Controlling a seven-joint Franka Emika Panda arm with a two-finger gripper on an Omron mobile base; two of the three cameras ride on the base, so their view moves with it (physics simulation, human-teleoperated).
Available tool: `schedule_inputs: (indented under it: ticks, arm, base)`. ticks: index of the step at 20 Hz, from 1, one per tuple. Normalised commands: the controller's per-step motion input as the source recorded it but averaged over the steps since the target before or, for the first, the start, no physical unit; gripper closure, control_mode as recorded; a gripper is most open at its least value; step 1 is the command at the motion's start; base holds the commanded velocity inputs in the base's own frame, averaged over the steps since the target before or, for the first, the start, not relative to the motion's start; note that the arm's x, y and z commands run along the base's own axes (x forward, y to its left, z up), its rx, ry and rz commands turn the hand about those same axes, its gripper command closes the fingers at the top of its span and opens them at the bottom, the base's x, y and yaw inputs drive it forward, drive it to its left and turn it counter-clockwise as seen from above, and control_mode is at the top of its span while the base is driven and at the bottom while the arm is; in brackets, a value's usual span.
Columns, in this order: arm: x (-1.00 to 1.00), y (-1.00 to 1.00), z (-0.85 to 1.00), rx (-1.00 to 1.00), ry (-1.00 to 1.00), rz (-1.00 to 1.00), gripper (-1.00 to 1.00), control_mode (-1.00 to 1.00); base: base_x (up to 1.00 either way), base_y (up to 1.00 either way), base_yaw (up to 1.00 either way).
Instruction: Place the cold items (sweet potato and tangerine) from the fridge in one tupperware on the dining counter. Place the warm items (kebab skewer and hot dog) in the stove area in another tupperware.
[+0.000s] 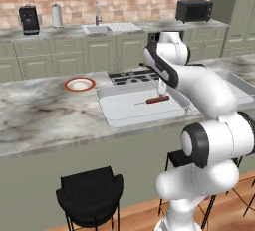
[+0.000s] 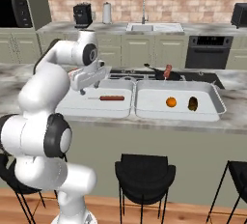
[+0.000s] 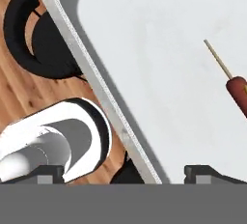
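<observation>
The kebab skewer [image 1: 157, 99] [image 2: 112, 98] [image 3: 236, 91], a reddish-brown piece on a thin stick, lies in the left tupperware [image 1: 124, 113] [image 2: 77, 106] [image 3: 159, 49] on the dining counter [image 1: 40, 115] [image 2: 231, 119]. My gripper [image 1: 162, 87] [image 2: 89, 87] [image 3: 125, 175] hangs open just above that tray, beside the skewer and holding nothing. The right tupperware [image 2: 159, 108] [image 1: 241, 86] holds the tangerine [image 2: 171, 102] and the sweet potato [image 2: 192, 104]. The hot dog [image 2: 167, 71] sits in a dark pan on the stove [image 2: 207, 78] [image 1: 130, 76]. The fridge is out of view.
A round white plate with an orange rim [image 1: 79, 83] lies left of the trays. Black stools [image 1: 89, 192] [image 2: 144, 175] [image 3: 38, 39] stand below the counter's front edge. The sink [image 1: 107, 28] [image 2: 153, 27] and appliances line the back wall.
</observation>
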Motion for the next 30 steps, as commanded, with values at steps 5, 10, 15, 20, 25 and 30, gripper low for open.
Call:
schedule_inputs:
  ticks: [5, 10, 15, 20, 25, 30]
  arm:
    - [-1.0, 0.03, 0.27, -0.13, -0.04, -0.31, -1.0, -1.0]
    - [-0.85, -0.07, 0.38, 0.06, 0.11, -0.54, -1.0, -1.0]
    - [-0.39, 0.0, 0.03, 0.09, 0.08, -0.83, -1.0, -1.0]
    - [-0.42, 0.0, -0.19, -0.09, 0.0, -0.67, -1.0, -1.0]
    - [-0.15, 0.19, -0.36, -0.23, -0.01, -0.3, -1.0, -1.0]
    - [0.0, -0.06, -0.5, 0.02, 0.0, -0.02, -1.0, -1.0]
  base:
    - [0.0, 0.0, 0.0]
    - [0.0, 0.0, 0.0]
    - [0.0, 0.0, 0.0]
    - [0.0, 0.0, 0.0]
    - [0.0, 0.0, 0.0]
    - [0.0, 0.0, 0.0]
